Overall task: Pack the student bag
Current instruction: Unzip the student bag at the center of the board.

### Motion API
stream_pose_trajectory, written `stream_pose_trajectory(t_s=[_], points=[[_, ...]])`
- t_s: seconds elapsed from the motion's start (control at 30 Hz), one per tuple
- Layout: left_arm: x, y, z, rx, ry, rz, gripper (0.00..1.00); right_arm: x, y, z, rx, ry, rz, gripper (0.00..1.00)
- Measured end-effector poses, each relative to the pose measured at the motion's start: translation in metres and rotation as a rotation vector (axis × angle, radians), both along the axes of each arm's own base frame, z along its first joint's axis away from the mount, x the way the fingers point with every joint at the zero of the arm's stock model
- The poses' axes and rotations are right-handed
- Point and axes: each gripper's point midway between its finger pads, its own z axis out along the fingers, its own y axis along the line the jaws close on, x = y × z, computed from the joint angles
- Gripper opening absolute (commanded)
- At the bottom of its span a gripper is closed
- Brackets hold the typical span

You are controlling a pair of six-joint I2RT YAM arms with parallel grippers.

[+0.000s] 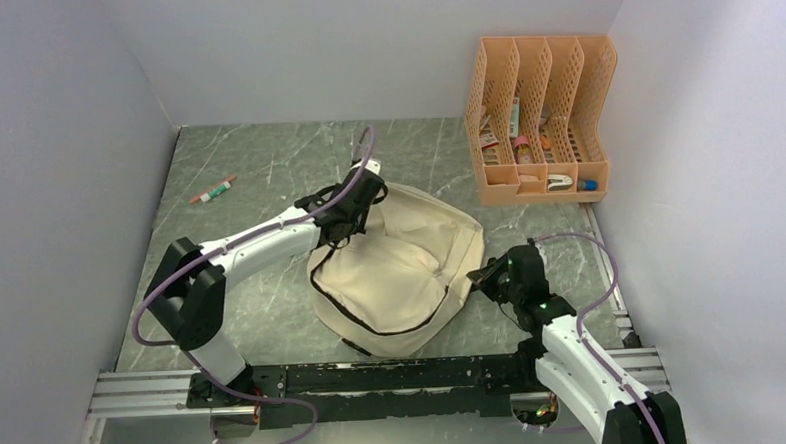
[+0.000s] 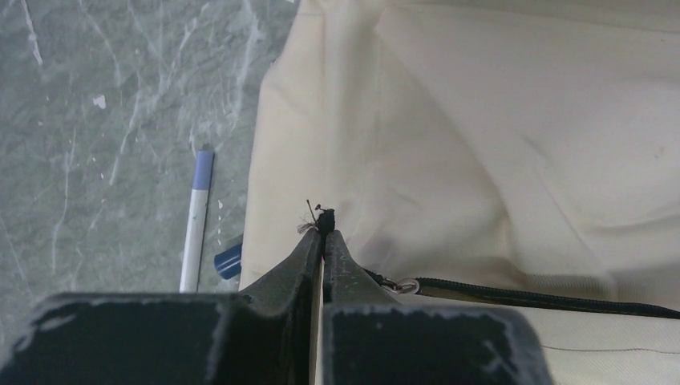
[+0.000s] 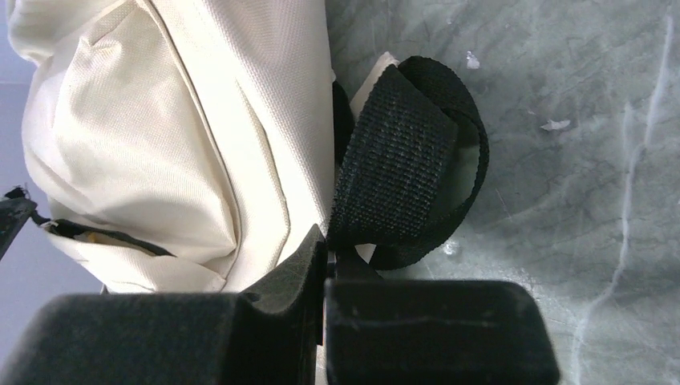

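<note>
The student bag (image 1: 401,267), beige fabric with black zippers, lies flat in the middle of the table. At its far left edge my left gripper (image 1: 356,206) is shut on a small black zipper pull tab (image 2: 325,219). The zipper's metal ring (image 2: 406,285) and black zipper line (image 2: 545,298) run off to the right of the left gripper (image 2: 323,237). My right gripper (image 1: 483,275) sits at the bag's right edge. In the right wrist view the right gripper (image 3: 327,242) is shut on the bag's black webbing strap (image 3: 397,164), beside the bag's beige side (image 3: 160,120).
An orange perforated file organizer (image 1: 540,115) with stationery in it stands at the back right. A marker (image 1: 213,190) lies on the table at the far left. A white pen (image 2: 195,224) and a blue cap (image 2: 228,261) lie against the bag's left edge. White walls enclose the table.
</note>
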Motion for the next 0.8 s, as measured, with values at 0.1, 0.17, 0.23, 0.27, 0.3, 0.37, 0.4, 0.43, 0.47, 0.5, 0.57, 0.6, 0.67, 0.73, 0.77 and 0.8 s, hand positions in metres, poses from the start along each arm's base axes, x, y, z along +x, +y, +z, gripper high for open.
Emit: stream_pose_trajectory(t_s=[0.1, 0.17, 0.23, 0.27, 0.3, 0.37, 0.4, 0.43, 0.47, 0.5, 0.57, 0.6, 0.67, 0.73, 0.77, 0.8], points=[[0.004, 0.01, -0.005, -0.019, 0.028, 0.041, 0.05, 0.002, 0.001, 0.003, 0.005, -0.011, 0.004, 0.0], [0.007, 0.016, -0.01, -0.03, 0.051, 0.061, 0.05, 0.003, 0.002, 0.005, 0.009, -0.018, 0.007, 0.0], [0.008, 0.018, -0.013, -0.045, 0.067, 0.069, 0.05, 0.003, 0.003, 0.006, 0.01, -0.023, 0.008, 0.0], [0.009, 0.018, -0.014, -0.051, 0.072, 0.071, 0.05, 0.003, 0.003, 0.007, 0.01, -0.025, 0.008, 0.0], [0.009, 0.018, -0.014, -0.057, 0.077, 0.073, 0.05, 0.003, 0.003, 0.007, 0.011, -0.027, 0.008, 0.0], [0.01, 0.02, -0.017, -0.06, 0.087, 0.076, 0.05, 0.004, 0.003, 0.008, 0.012, -0.032, 0.008, 0.0], [0.011, 0.02, -0.02, -0.062, 0.095, 0.079, 0.05, 0.004, 0.003, 0.009, 0.012, -0.035, 0.008, 0.0], [0.012, 0.021, -0.023, -0.063, 0.104, 0.081, 0.05, 0.004, 0.003, 0.01, 0.011, -0.039, 0.01, 0.0], [0.012, 0.022, -0.027, -0.063, 0.114, 0.084, 0.05, 0.004, 0.003, 0.012, 0.009, -0.045, 0.013, 0.0], [0.013, 0.023, -0.03, -0.064, 0.126, 0.086, 0.05, 0.004, 0.003, 0.013, 0.006, -0.049, 0.018, 0.03], [0.014, 0.023, -0.034, -0.076, 0.145, 0.078, 0.05, 0.005, 0.004, 0.016, -0.005, -0.062, 0.042, 0.16], [0.014, 0.022, -0.034, -0.084, 0.148, 0.07, 0.05, 0.005, 0.005, 0.019, -0.013, -0.07, 0.055, 0.22], [0.017, 0.019, -0.031, -0.113, 0.14, 0.047, 0.05, 0.007, 0.004, 0.025, -0.038, -0.09, 0.079, 0.32], [0.016, 0.018, -0.03, -0.137, 0.138, 0.026, 0.05, 0.011, 0.003, 0.035, -0.074, -0.124, 0.109, 0.38], [0.015, 0.018, -0.03, -0.15, 0.137, 0.015, 0.05, 0.014, 0.004, 0.043, -0.089, -0.144, 0.13, 0.39], [0.014, 0.018, -0.029, -0.16, 0.138, 0.003, 0.05, 0.016, 0.004, 0.051, -0.103, -0.164, 0.145, 0.41]])
